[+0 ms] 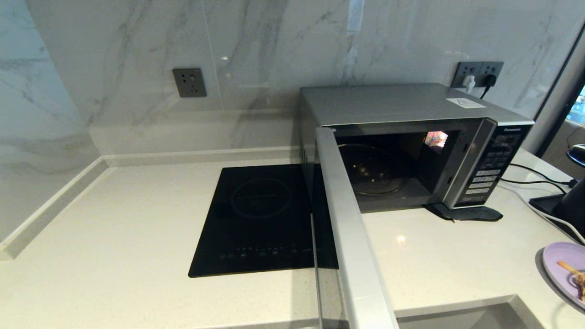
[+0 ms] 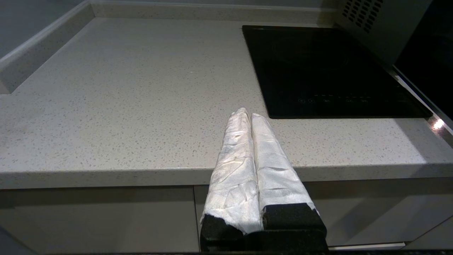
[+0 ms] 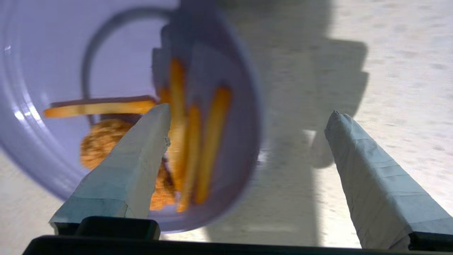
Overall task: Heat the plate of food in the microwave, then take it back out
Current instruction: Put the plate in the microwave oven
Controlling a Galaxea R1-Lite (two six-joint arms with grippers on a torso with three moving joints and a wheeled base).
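Observation:
The silver microwave (image 1: 411,105) stands at the back right with its door (image 1: 352,237) swung wide open toward me; the cavity holds only the glass turntable (image 1: 372,171). The lavender plate of food (image 1: 564,265) rests on the counter at the far right edge. In the right wrist view the plate (image 3: 53,53) carries fries and a breaded piece (image 3: 208,134). My right gripper (image 3: 247,110) hovers open over its rim, one finger above the food and the other above bare counter. My left gripper (image 2: 246,112) is shut and empty, held over the counter's front edge.
A flat black induction cooktop (image 1: 265,219) lies left of the microwave, partly behind the open door. Cables and a dark object (image 1: 573,201) sit at the right. A recessed edge (image 1: 457,315) runs along the front right. Marble walls bound the back and left.

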